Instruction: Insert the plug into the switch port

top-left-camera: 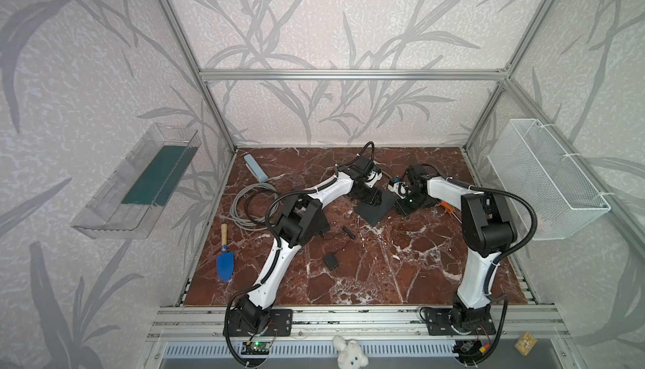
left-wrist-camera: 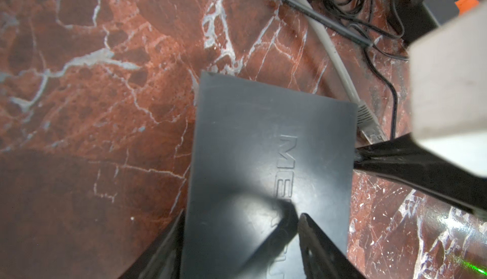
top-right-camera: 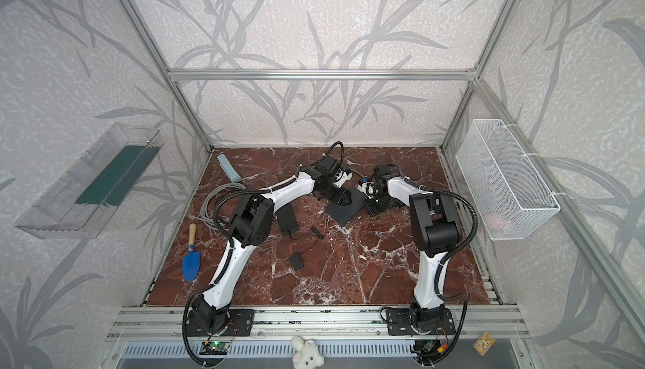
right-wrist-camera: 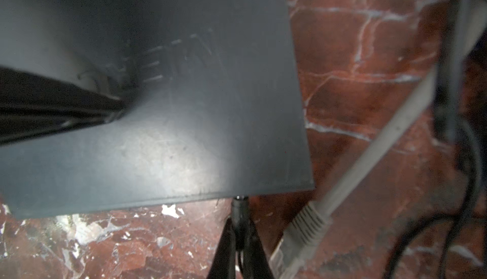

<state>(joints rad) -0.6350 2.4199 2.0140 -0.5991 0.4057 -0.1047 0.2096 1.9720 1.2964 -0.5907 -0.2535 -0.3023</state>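
The right claw is shut tight on the plug, a small black barrel connector held by its body with the tip left free. The tip is set against the side edge of the switch, touching it or very nearly. Whether it has entered a port cannot be told, since the port face is hidden beneath the top rim. Just beside the plug, a grey network connector lies loose on the table, not plugged into the switch.

In a top view, the switch is found at about 9 o'clock from the right claw. The left claw is placed over the switch's 10 o'clock end. It is spread wide and nothing is clamped in it. One finger is seen at the switch's side edge and the other over the top face; whether the switch is pressed down cannot be told.

Farther out, a small black adapter is seen at 7 o'clock from the switch, and a blue trowel at 8 o'clock near the table's edge.

The insertion itself is judged to be in hand, at the stage of lining up with the port. A short, straight push along the plug's axis is called for next. Height and angle should be matched first, and the switch braced so that it is not slid away.
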